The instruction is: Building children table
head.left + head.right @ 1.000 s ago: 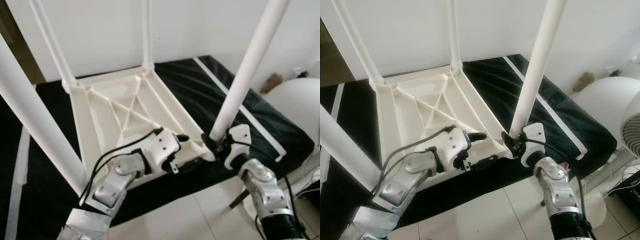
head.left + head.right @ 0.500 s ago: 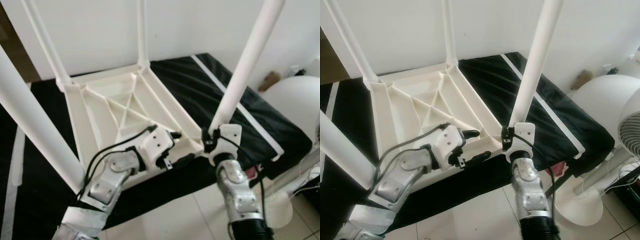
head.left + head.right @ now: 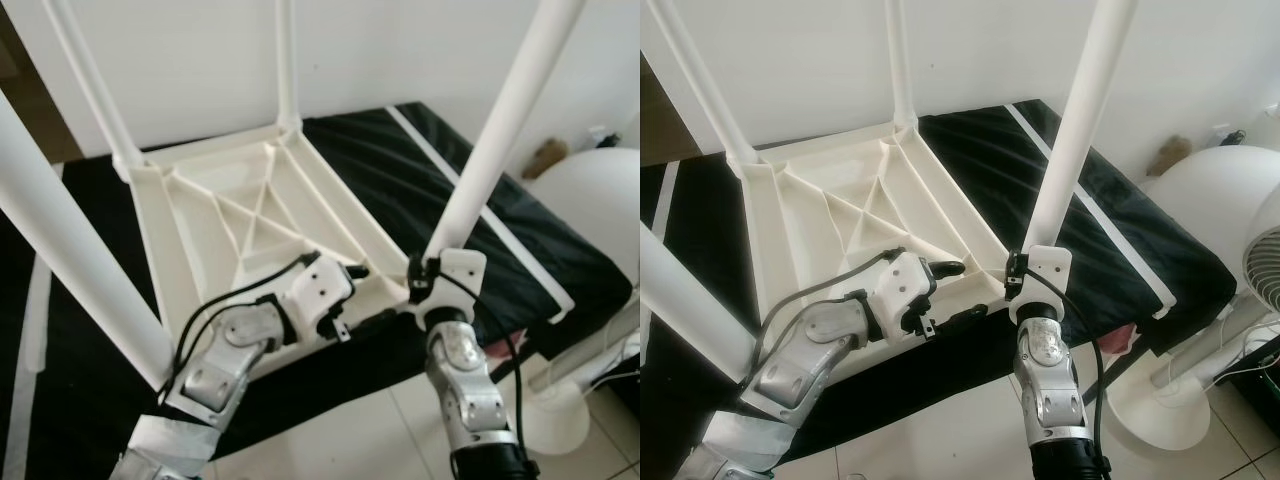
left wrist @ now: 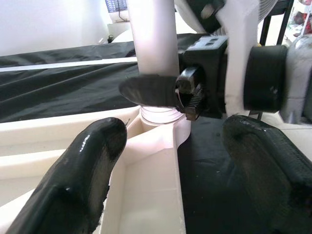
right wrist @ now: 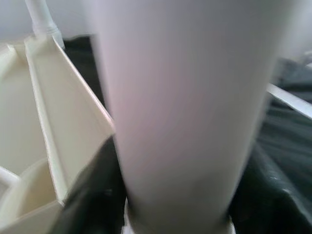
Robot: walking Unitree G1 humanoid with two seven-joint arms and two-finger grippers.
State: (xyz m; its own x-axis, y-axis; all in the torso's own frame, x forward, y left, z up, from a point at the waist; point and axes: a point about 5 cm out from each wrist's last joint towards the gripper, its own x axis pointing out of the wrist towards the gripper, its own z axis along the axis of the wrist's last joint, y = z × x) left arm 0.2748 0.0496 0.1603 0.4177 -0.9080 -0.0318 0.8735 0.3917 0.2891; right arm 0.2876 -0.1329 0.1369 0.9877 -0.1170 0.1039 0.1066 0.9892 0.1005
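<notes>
A white children's table lies upside down on a black mat, with its legs pointing up. My right gripper is shut on the base of the near right leg, where the leg meets the corner socket. In the right wrist view that leg is very close, with a dark finger on each side of it. My left gripper is open and straddles the table's near rim just left of that corner. One finger is inside the frame and the other is outside it.
The black mat with white stripes covers a table. A white fan base and a round white object stand to the right on the tiled floor. The near left leg rises close to my left arm.
My right forearm has swung in from the right and now stands straight below the leg, with the gripper still at the leg's base. The left gripper has kept its place on the rim.
</notes>
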